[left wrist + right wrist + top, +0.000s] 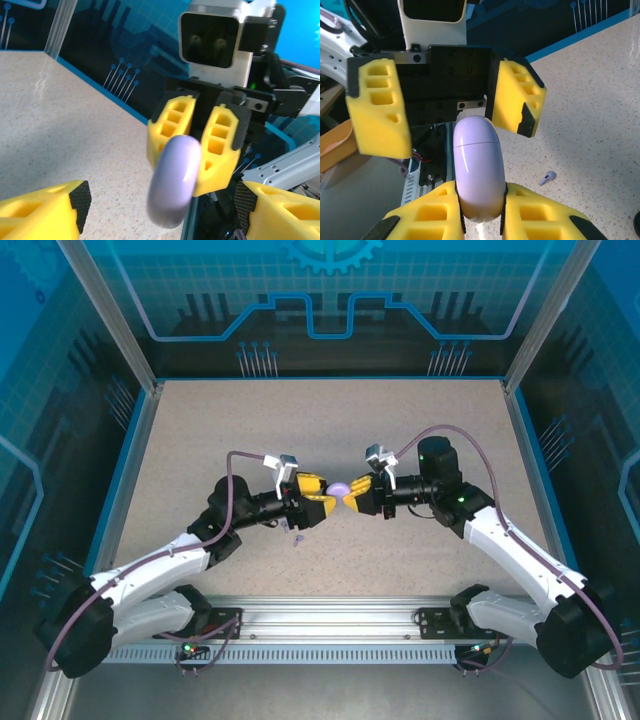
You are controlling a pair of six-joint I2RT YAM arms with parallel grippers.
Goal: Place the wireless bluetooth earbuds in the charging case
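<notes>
The lilac case [479, 170] is shut, so its inside is hidden. The right gripper [480, 212] squeezes one end and holds it above the middle of the table [200, 440]. The left gripper [326, 496] faces it, wide open, holding nothing. Both arms reach inward. Two lilac earbuds lie on the table nearer the front edge.

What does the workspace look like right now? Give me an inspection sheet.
Surface: speckled beige table.
Job's things: lilac case, lid looking shut, held in the air between the arms; two lilac earbuds loose on the table near the left arm.
Clutter: small black round object on the table, partly in view.
Grippers: right gripper shut on the case; left gripper open, fingers apart from it.
Cables: purple cable looped over each arm, clear of the fingers.
Surroundings: blue printed walls; aluminium rail at the near edge.
</notes>
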